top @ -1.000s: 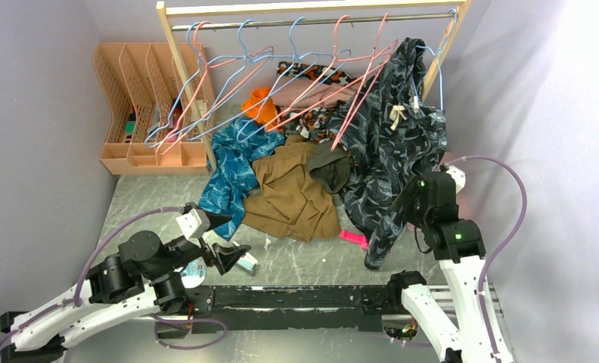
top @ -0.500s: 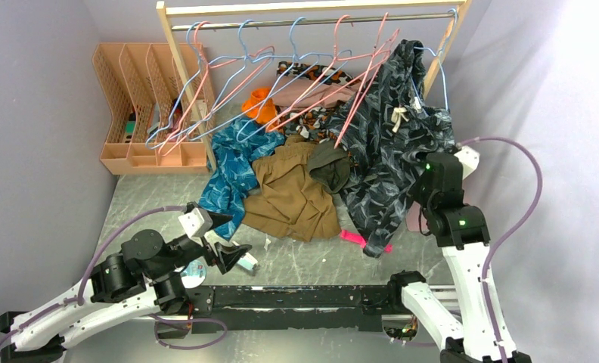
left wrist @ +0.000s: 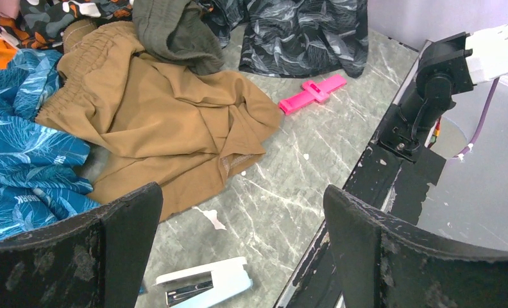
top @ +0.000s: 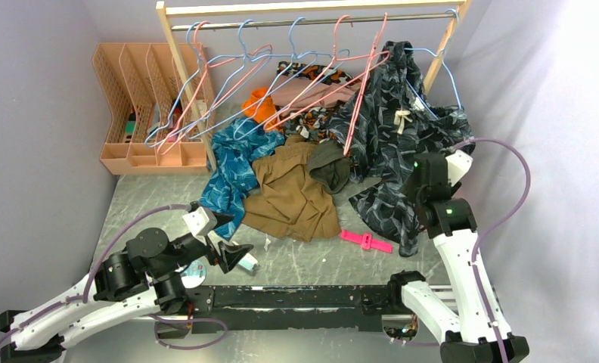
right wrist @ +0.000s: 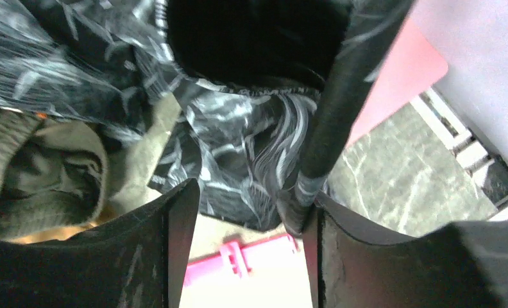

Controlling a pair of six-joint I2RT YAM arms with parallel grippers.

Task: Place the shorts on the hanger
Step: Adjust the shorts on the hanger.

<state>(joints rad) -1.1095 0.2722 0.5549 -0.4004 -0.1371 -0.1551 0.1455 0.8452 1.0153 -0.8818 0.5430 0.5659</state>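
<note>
Right wrist, shorts [right wrist: 78, 64] draped against right gripper [right wrist: 248, 196]

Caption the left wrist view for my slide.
Open left jaws frame a brown garment, pink clip and white stapler, with the printed shorts beyond.

The top camera looks down from behind my bases. My left wrist camera faces right across the desk [left wrist: 290, 179], and my right wrist camera looks down, close. All share the pink clip [left wrist: 312, 93].

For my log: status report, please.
Left end effector open, idle. Right end effector open, shorts fold against one finger. Shorts draped at blue hanger; pink hanger crosses them.
</note>
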